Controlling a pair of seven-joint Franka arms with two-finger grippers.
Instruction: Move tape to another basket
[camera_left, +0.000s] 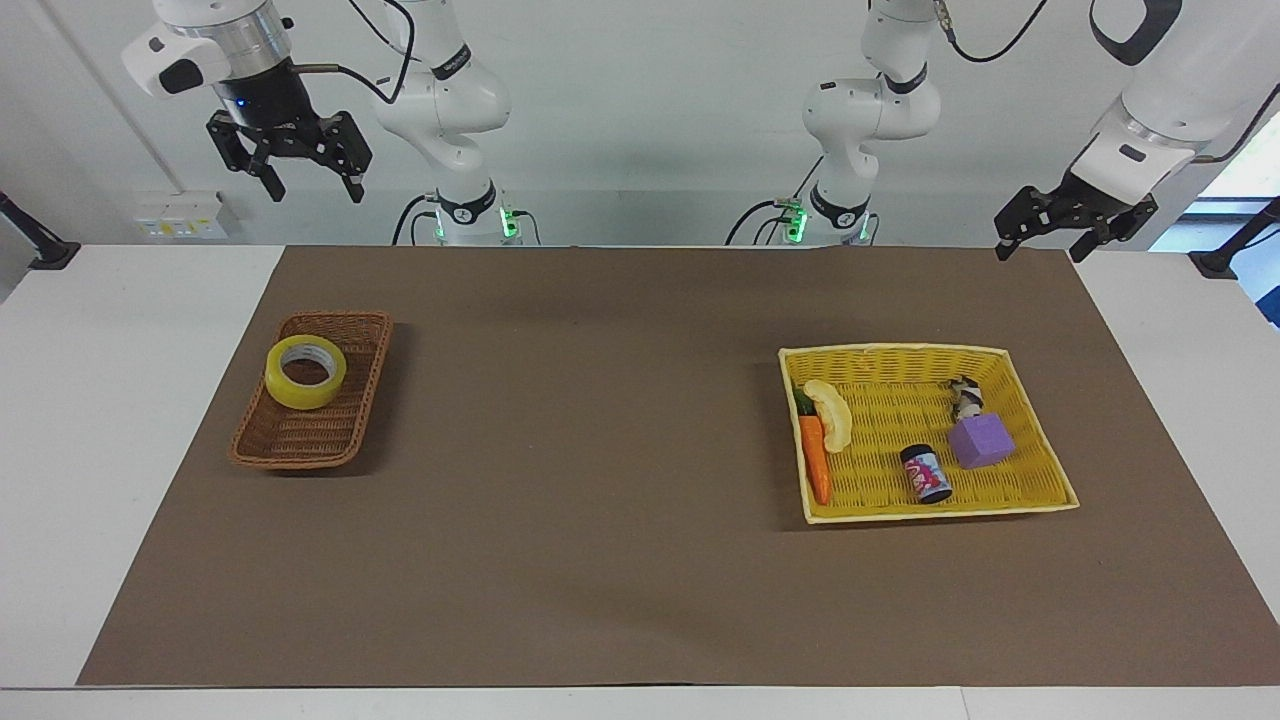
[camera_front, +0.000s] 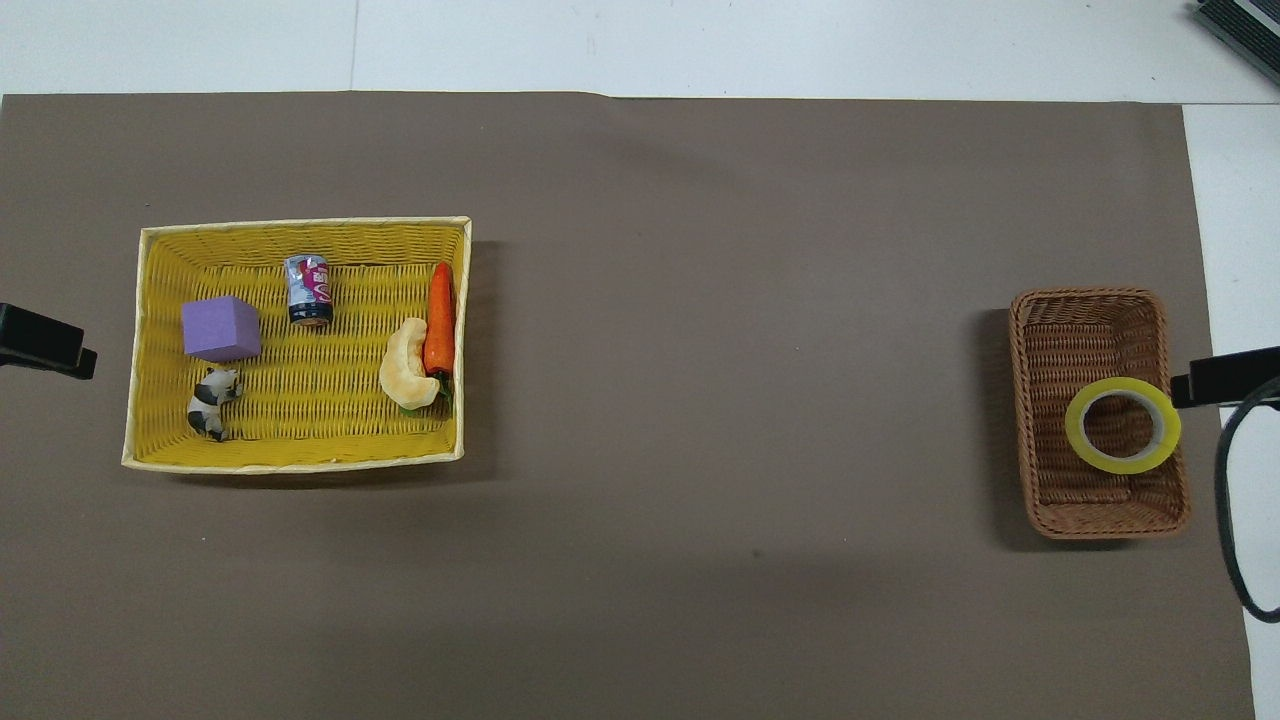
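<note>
The tape (camera_left: 305, 372), a yellow roll with a pale core, lies flat in the small brown wicker basket (camera_left: 300, 440), in the half nearer to the robots. In the overhead view the tape (camera_front: 1122, 425) rests against the basket's (camera_front: 1085, 330) long side. My right gripper (camera_left: 313, 188) hangs open and empty, high above that end of the table and well clear of the tape. Only a tip of it shows in the overhead view (camera_front: 1225, 375). My left gripper (camera_left: 1040, 250) waits open and empty, raised at the left arm's end.
The larger yellow basket (camera_left: 900, 350) stands toward the left arm's end. It holds a carrot (camera_left: 815, 458), a pale curved toy (camera_left: 832, 412), a small can (camera_left: 925, 473), a purple block (camera_left: 981, 441) and a black-and-white figure (camera_left: 965, 395). A brown mat (camera_left: 600, 450) covers the table.
</note>
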